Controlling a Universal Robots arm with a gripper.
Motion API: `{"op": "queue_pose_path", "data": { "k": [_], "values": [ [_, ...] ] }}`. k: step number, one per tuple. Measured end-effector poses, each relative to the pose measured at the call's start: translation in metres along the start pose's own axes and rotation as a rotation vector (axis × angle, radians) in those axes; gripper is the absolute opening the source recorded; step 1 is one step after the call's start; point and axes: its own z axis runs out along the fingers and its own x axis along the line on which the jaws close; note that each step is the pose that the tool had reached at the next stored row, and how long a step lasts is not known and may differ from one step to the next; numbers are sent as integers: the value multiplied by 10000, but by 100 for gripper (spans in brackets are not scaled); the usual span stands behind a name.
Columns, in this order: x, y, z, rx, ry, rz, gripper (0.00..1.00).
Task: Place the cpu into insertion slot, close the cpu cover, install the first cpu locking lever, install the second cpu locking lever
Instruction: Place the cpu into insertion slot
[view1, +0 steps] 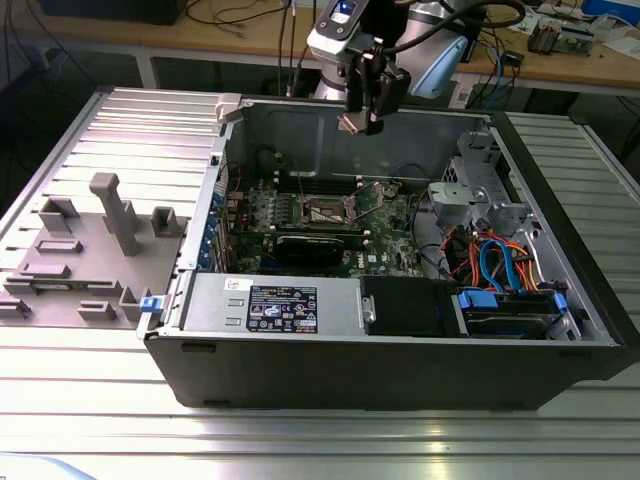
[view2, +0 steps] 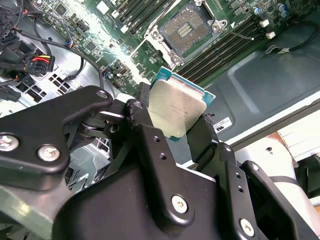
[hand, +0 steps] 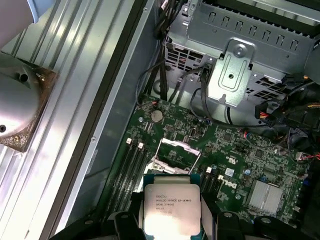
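Ribbed metal table (view1: 90, 400), open PC case (view1: 300, 135): gripper (view1: 362, 120) jaws clamp the cpu (hand: 171, 209), high above the insertion slot (view1: 328, 212).

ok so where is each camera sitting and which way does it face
Exterior view: off the arm, looking down into the open case; the arm and claw show above its far side.
First wrist view: rides on the arm, looking down at the slot; claw fingers show.
Second wrist view: rides on the arm, looking past the claw to the slot.
Shared: both wrist views show the cpu gripped, with the slot beyond.
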Motion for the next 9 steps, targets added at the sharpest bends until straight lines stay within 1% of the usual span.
{"op": "queue_pose_path", "data": {
  "k": [5, 9],
  "values": [
    [0, 0, 0, -1, -3, 29, 54],
    [0, 0, 1, -4, -17, 195, 54]
  ]
}}
